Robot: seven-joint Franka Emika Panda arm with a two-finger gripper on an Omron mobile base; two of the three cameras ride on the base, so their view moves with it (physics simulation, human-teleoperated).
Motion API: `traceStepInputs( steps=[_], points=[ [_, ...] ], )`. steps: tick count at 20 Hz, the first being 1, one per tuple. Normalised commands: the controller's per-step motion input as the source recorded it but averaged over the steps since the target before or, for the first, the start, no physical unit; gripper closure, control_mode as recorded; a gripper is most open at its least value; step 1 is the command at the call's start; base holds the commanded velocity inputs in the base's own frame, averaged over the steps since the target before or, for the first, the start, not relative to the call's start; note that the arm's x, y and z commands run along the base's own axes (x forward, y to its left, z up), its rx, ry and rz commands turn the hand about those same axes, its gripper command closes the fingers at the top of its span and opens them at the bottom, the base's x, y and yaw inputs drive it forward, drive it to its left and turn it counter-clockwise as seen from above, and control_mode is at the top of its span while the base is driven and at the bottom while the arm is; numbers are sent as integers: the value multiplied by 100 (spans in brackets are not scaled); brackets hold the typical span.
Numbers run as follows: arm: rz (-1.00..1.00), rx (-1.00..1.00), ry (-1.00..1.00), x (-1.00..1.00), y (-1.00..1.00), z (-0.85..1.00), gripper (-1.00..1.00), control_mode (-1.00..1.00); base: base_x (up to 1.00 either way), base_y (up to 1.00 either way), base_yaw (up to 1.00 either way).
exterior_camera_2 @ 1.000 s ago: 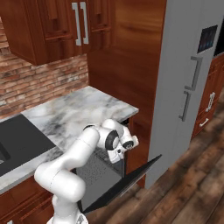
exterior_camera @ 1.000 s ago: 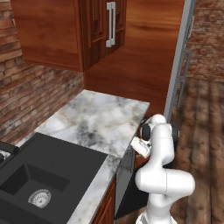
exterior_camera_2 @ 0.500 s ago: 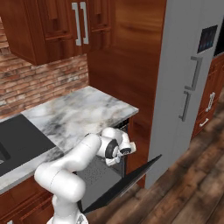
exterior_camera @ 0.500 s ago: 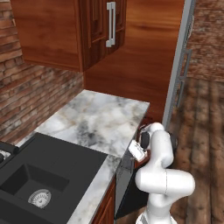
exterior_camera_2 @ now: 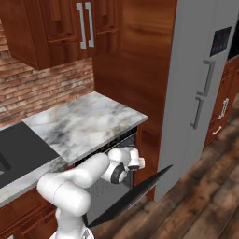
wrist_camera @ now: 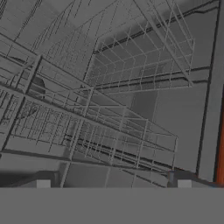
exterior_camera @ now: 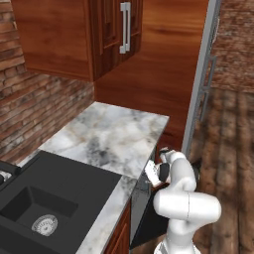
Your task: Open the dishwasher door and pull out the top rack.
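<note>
One step done, the rack pull pending.
The dishwasher door (exterior_camera_2: 135,196) hangs open below the worktop (exterior_camera_2: 88,123); the gripper (wrist_camera: 113,183), jaws spread wide and empty, faces the top rack (wrist_camera: 109,127) inside; next it must close on the rack's front wire and draw outward.

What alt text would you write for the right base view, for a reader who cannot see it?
A white robot arm reaches its pincer into an open dishwasher under a marble counter, the black door hanging partly lowered below it. A grey fridge stands to the right, wooden cabinets and brick wall above.
</note>
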Motion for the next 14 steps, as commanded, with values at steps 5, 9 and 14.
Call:
traceStepInputs(
  steps=[5,9,14],
  points=[
    [-6,0,0,54,36,-14,-100,-100,0,0,0],
    [-1,3,0,24,37,14,-100,-100,0,0,0],
    [0,11,0,0,2,68,-100,-100,0,0,0]
  ],
)
